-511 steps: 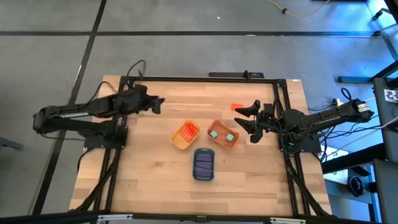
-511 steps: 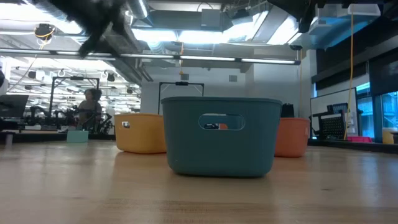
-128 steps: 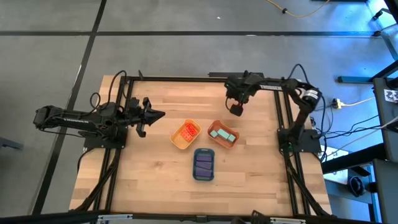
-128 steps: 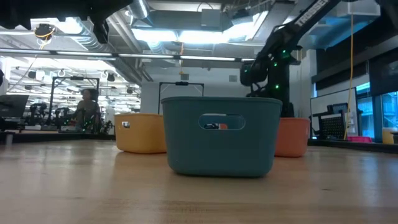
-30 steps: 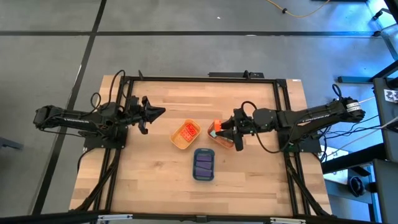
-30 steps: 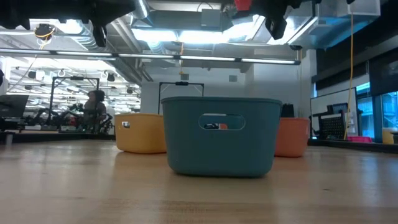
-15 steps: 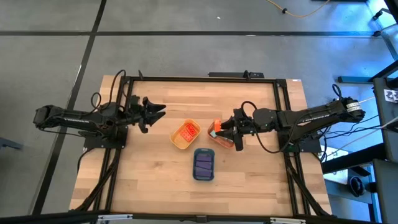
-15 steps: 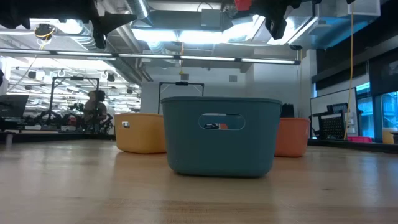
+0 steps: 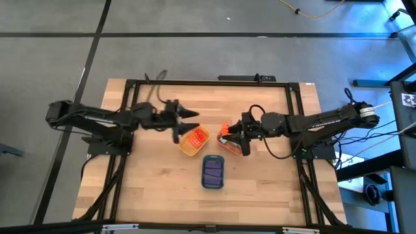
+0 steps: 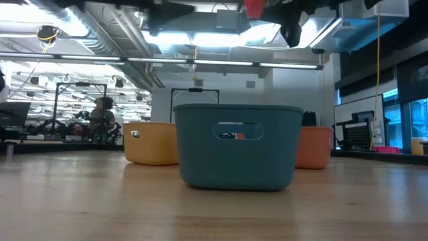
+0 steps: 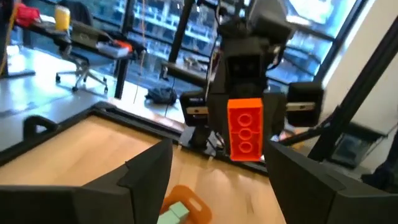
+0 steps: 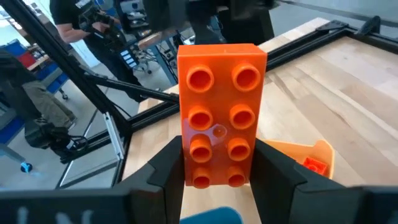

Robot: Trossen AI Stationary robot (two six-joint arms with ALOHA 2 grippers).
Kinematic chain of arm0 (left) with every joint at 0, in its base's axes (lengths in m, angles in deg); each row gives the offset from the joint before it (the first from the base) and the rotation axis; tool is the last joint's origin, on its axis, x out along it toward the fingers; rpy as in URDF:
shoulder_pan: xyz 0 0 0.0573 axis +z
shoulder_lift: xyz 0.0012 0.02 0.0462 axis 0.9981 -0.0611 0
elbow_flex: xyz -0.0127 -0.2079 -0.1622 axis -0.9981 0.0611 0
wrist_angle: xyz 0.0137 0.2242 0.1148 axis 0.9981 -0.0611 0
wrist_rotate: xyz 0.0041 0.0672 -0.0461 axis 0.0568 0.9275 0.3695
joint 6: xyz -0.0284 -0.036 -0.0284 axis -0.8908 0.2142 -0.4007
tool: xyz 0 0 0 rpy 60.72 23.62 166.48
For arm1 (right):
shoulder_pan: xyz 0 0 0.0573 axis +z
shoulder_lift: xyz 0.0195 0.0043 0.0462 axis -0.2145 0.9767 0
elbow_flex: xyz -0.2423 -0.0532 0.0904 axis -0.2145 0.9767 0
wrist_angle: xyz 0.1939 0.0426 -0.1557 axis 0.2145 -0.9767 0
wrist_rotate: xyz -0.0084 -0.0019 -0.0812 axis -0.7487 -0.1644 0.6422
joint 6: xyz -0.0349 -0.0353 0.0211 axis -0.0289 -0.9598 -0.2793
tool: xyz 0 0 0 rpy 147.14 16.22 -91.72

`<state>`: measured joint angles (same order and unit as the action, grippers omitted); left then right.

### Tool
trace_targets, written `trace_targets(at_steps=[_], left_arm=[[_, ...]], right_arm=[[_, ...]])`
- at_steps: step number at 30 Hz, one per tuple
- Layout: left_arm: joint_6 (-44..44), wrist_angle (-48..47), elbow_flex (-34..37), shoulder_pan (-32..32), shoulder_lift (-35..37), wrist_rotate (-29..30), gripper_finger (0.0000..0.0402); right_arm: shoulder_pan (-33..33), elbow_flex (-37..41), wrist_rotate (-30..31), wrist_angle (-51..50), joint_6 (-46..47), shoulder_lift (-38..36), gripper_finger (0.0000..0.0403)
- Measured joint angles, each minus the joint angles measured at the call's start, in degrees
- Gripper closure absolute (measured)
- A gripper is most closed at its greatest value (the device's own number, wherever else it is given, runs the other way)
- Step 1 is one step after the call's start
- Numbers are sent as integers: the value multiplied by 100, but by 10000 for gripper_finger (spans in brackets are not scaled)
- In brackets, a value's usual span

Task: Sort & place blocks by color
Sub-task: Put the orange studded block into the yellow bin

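Observation:
My right gripper (image 9: 231, 135) hovers over the orange tray (image 9: 235, 147), shut on a red-orange block (image 12: 221, 112). Teal blocks (image 11: 176, 211) lie in that tray. My left gripper (image 9: 188, 123) stands open and empty at the far edge of the yellow tray (image 9: 188, 148), which holds red-orange blocks (image 9: 197, 137); it faces the held block (image 11: 245, 129). Purple blocks (image 9: 213, 170) lie in the blue tray (image 9: 212, 184). In the low view the held block (image 10: 254, 7) shows at the top edge. My right gripper pinches the red-orange block by its two long sides, near its lower end (image 12: 219, 177), between the two fingers (image 12: 166, 168). The fingers come about level from the table's right and point across the block's length. The block sticks out past the fingertips, lifted clear above the orange tray.
The three trays stand close together in the table's middle, the blue tray (image 10: 234, 147) nearest the front edge. A black frame (image 9: 208, 81) runs along the table's far and side edges. Bare wood lies around the trays.
My left gripper has gone toward the table's right, up to the yellow tray, rising a little, and has opened. My right gripper has closed on the red-orange block and come lower, toward the table's middle.

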<state>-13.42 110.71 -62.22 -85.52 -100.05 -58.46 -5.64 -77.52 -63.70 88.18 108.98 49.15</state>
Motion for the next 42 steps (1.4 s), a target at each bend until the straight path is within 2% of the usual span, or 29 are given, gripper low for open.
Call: trace_targets(at_steps=[8, 14, 24, 31, 42], left_arm=[[4, 10, -1042, -2, -1414, -817, 154], [0, 14, -1403, 0, -1897, -966, 154], [-305, 137, -1484, -20, -1928, -1485, 154], [-300, 137, -1484, -60, -1928, -814, 154], [-294, 318, -1482, -35, -1928, -994, 154]], right_arm=[[0, -2, -93, 311, -7, 241, 262], [2, -2, -203, 389, -28, 315, 262], [2, -2, -223, 539, -188, 315, 262], [-11, -2, -219, 650, -326, 315, 262], [-10, -2, -208, 695, -428, 311, 262]])
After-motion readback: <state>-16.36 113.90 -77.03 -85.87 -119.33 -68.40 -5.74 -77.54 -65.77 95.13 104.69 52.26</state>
